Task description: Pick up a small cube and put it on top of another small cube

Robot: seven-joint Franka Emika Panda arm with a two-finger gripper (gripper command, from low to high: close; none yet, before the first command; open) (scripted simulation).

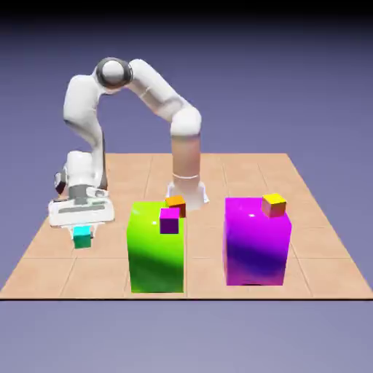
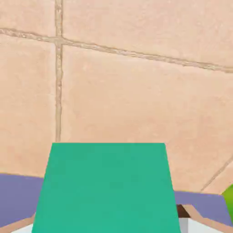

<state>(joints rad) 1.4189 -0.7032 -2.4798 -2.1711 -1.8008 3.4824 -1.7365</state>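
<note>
Your gripper [image 1: 82,232] hangs low at the exterior view's left, pointing straight down, and the small cube [image 1: 82,237] sits right under the hand, between the fingers. In the hand view the small cube [image 2: 105,187] fills the lower middle and hides both fingertips — that is why you cannot read the jaw gap directly. Judging by how tightly it sits there, the fingers look closed on it, about 1 cube-width apart. Whether it is already clear of the table [image 1: 44,262] or resting on it, you cannot tell.

The likely targets are all off to the side of the hand and higher than it. A small purple cube [image 1: 169,221] sits at the top edge of the big green block [image 1: 156,249], with a small orange cube [image 1: 175,205] just behind it; a small yellow cube [image 1: 274,205] tops the big magenta block [image 1: 256,242], well apart from the hand.

Because those 3 perches stand above the hand, you would probably need height first — a sideways move at this level would run the cube into the green block's wall. The purple cube is nearest.
</note>
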